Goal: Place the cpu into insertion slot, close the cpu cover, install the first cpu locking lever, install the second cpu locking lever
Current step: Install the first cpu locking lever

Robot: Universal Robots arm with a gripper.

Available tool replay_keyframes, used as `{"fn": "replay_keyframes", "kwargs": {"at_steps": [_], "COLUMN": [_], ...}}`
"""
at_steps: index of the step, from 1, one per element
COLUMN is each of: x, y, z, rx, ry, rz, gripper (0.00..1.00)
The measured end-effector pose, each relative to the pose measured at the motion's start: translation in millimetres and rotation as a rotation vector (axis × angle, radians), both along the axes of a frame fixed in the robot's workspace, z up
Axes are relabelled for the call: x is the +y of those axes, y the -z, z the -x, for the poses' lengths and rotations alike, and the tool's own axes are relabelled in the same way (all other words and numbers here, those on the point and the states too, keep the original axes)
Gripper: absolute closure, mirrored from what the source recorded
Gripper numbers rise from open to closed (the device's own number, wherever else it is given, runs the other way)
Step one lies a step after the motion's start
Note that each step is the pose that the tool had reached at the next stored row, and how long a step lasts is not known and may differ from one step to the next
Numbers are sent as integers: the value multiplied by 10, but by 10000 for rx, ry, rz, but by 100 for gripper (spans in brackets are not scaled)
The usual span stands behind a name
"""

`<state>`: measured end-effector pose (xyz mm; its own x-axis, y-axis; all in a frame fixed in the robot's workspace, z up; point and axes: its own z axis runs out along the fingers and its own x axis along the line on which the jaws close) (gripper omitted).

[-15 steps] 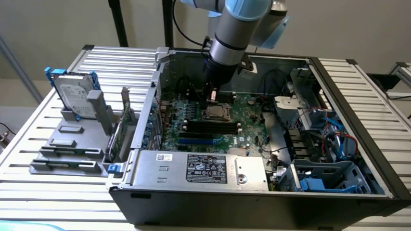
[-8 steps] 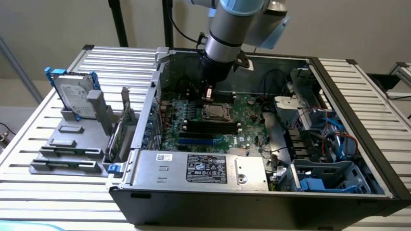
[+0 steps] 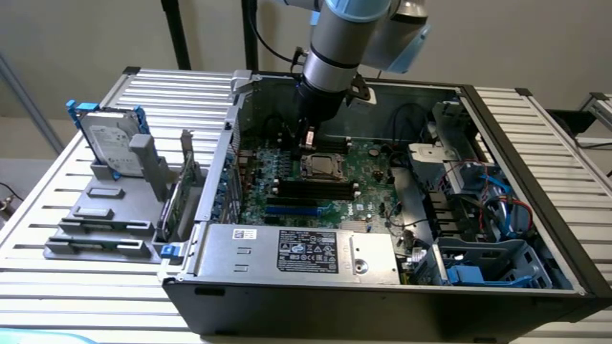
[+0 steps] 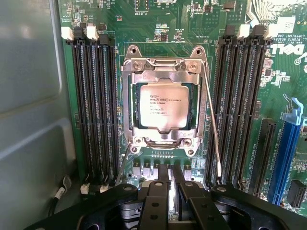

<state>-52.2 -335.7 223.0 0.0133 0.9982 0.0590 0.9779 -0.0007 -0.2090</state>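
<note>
The cpu (image 4: 166, 104) lies flat in the insertion slot (image 4: 162, 140), its silvery face with print showing. The cpu cover (image 4: 162, 67) is down over it, and the chip shows through its square window. One thin wire locking lever (image 4: 212, 124) runs along one side of the socket with its free end standing off the board. A second wire lever (image 4: 123, 165) sticks out at the opposite corner. My gripper (image 4: 170, 175) hovers just off the socket's near edge, fingers (image 4: 157, 191) close together with most likely something small between them. In the exterior view the gripper (image 3: 308, 143) hangs right above the socket (image 3: 323, 166).
Black memory strips (image 4: 96, 105) (image 4: 240, 105) flank the socket on both sides, and a blue connector strip (image 4: 287, 153) lies beyond one set. The grey labelled metal box (image 3: 297, 252) sits at the case front. Cables and a drive cage (image 3: 478, 215) fill the exterior view's right.
</note>
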Motion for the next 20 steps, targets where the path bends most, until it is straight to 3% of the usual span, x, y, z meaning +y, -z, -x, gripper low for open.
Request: {"fn": "replay_keyframes", "kwargs": {"at_steps": [8, 14, 20], "x": [-5, -61, -71], "y": [-4, -61, -106], "z": [0, 27, 96], "rx": [2, 2, 0], "ry": [1, 63, 203], "rz": [2, -33, -78], "gripper": [82, 82, 82]}}
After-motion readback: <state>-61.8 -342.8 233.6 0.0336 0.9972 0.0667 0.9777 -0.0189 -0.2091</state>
